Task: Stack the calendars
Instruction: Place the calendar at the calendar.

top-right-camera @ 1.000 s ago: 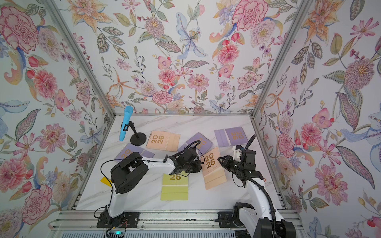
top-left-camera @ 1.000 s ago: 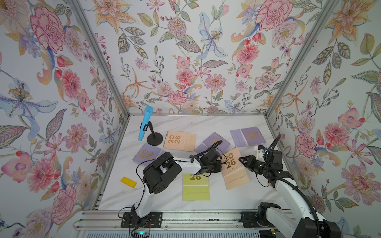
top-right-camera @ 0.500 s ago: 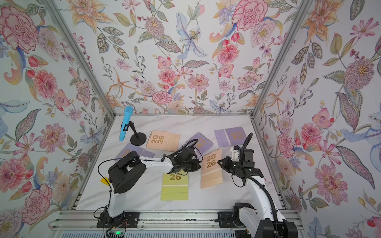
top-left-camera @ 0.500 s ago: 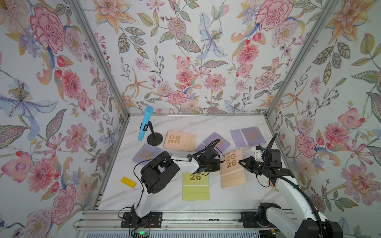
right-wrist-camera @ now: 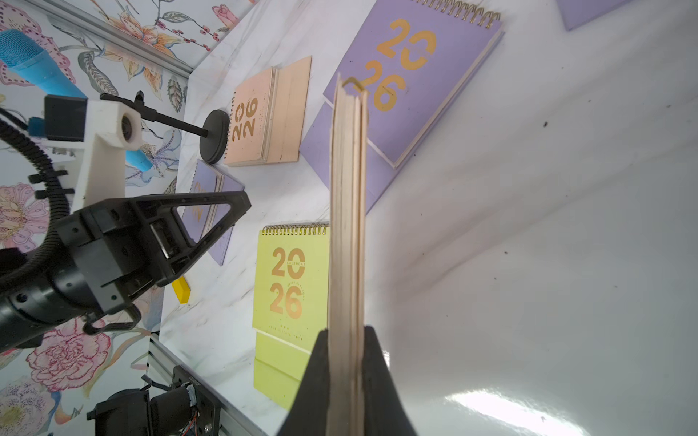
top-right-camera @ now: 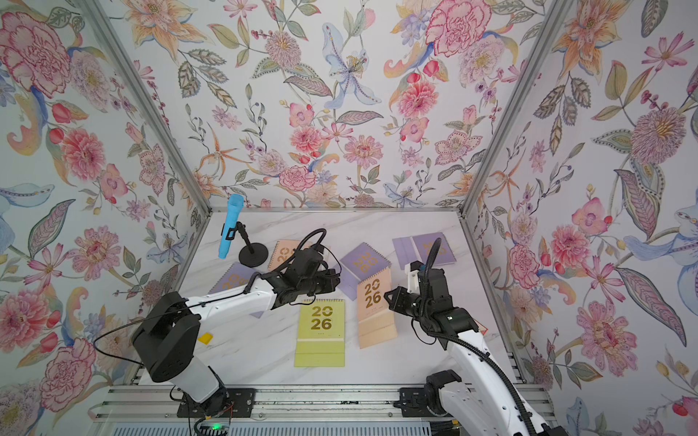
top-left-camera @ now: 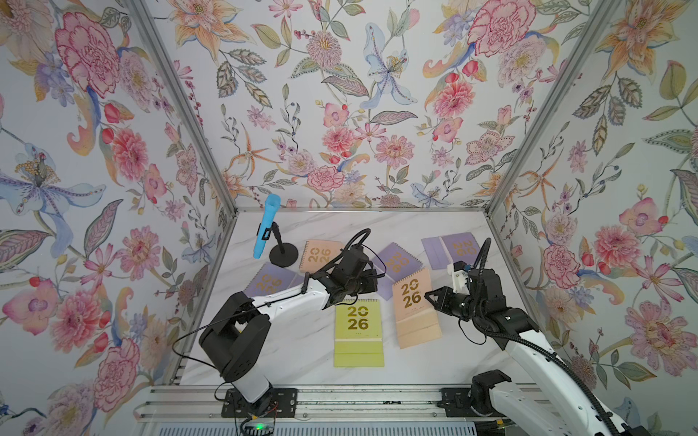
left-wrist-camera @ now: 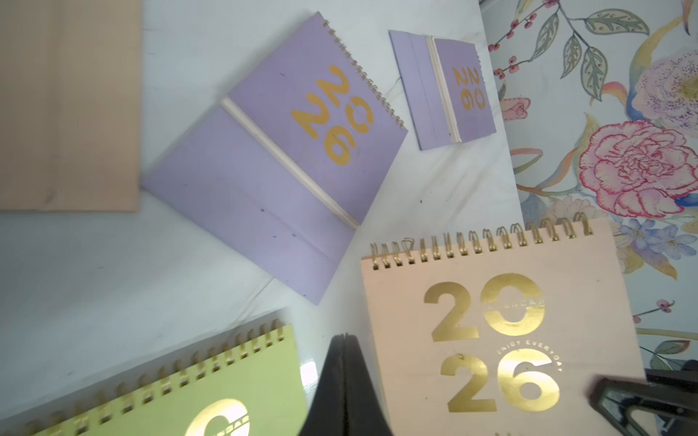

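Peach calendar (top-left-camera: 413, 305), which we hold by one long side in the closed jaws of our right gripper (top-left-camera: 430, 296), lies crosswise to them, with the yellow-green calendar (top-left-camera: 358, 324) flat just ahead of the tips and our left gripper (left-wrist-camera: 343, 351) hovering nearby, closed on nothing.

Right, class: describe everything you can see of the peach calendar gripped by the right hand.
The peach calendar is a rectangular card-covered desk calendar with a gold wire spiral along its far edge and shiny gold 2026 numerals on its cover. Its folded stand flap extends toward the robot. The right hand is shut on its side edge, where cream pages show edge-on. It lies right of the yellow-green calendar; whether it touches the table cannot be told.
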`<state>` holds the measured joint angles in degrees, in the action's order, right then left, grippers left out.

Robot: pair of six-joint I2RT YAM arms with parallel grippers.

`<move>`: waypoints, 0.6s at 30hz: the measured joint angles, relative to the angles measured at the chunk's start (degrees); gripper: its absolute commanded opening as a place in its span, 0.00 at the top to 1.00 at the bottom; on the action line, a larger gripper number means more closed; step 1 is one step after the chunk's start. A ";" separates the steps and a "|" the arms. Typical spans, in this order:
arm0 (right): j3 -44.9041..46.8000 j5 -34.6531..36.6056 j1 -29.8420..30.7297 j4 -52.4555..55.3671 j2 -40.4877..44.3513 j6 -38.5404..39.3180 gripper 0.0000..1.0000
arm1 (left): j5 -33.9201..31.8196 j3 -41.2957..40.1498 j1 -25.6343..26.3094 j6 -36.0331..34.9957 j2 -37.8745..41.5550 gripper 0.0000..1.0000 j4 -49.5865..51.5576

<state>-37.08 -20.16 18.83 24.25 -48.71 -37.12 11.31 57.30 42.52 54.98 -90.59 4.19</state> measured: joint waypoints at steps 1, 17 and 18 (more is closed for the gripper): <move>0.00 0.79 1.53 -0.33 0.31 -1.44 1.00 | -0.20 -2.05 -1.20 -0.35 2.29 1.00 0.85; 12.09 15.21 32.06 -27.82 -5.07 -23.67 1.00 | 1.14 -25.68 -12.13 -3.61 18.71 1.00 3.80; 12.85 15.85 32.98 -29.68 -6.14 -24.39 1.00 | 1.57 -26.45 -12.15 -3.61 18.71 1.00 3.56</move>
<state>-24.23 -4.32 51.81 -5.43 -54.85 -61.52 12.88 30.85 30.37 51.37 -71.88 7.75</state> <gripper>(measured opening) 0.120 0.049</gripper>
